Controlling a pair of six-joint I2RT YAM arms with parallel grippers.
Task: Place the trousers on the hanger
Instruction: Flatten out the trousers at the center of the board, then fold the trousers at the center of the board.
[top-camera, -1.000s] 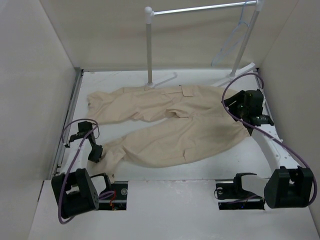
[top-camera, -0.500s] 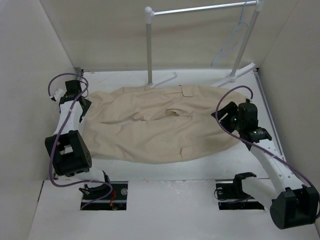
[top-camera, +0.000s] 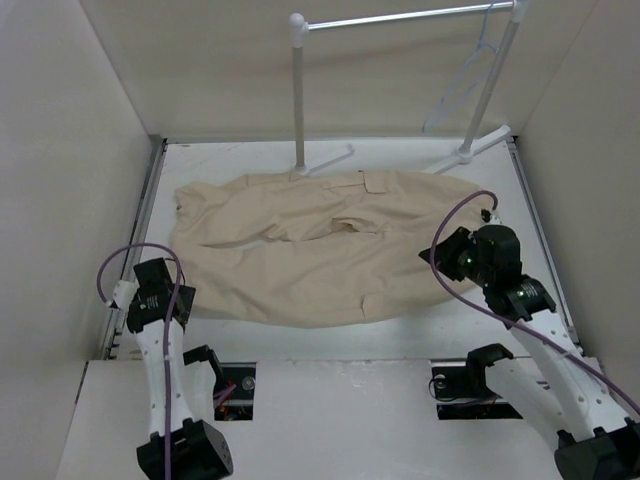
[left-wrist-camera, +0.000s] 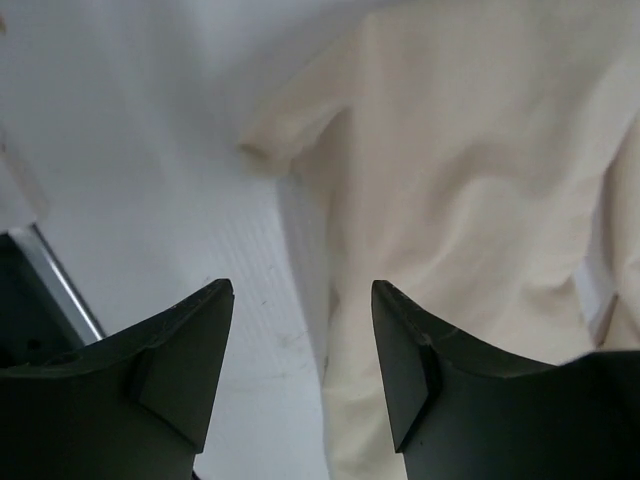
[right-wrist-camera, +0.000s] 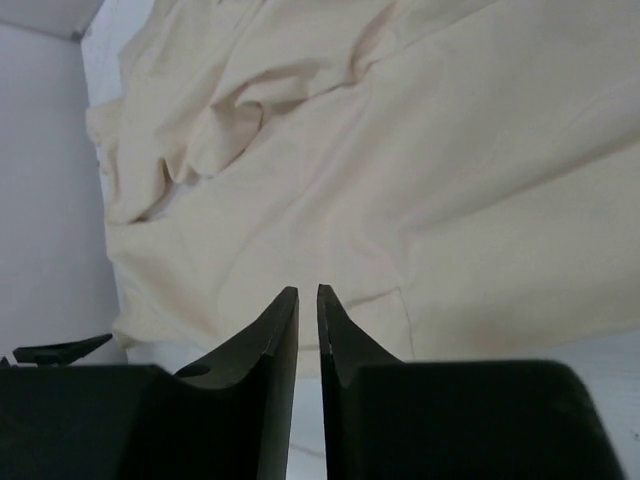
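The beige trousers (top-camera: 320, 245) lie flat across the table, legs pointing left and waistband to the right. The thin pale hanger (top-camera: 468, 78) hangs from the rack bar at the far right, away from both arms. My left gripper (top-camera: 170, 300) is open and empty just off the near-left leg end. In the left wrist view the open gripper (left-wrist-camera: 300, 300) hovers over the leg's edge (left-wrist-camera: 470, 160). My right gripper (top-camera: 447, 256) is shut and empty, well above the trousers' right end. In the right wrist view the gripper (right-wrist-camera: 308, 296) points over the cloth (right-wrist-camera: 400, 140).
The clothes rack stands at the back, with a white post (top-camera: 297, 90), a metal bar (top-camera: 400, 17) and a slanted right post (top-camera: 490, 90). Walls close in the table (top-camera: 420, 315) on the left, right and back. The metal edge rail (top-camera: 148, 210) runs along the left.
The near leg went from bunched at the near left to flat beside the other leg. My left arm swung to the far left, then back near. My right arm drew back.
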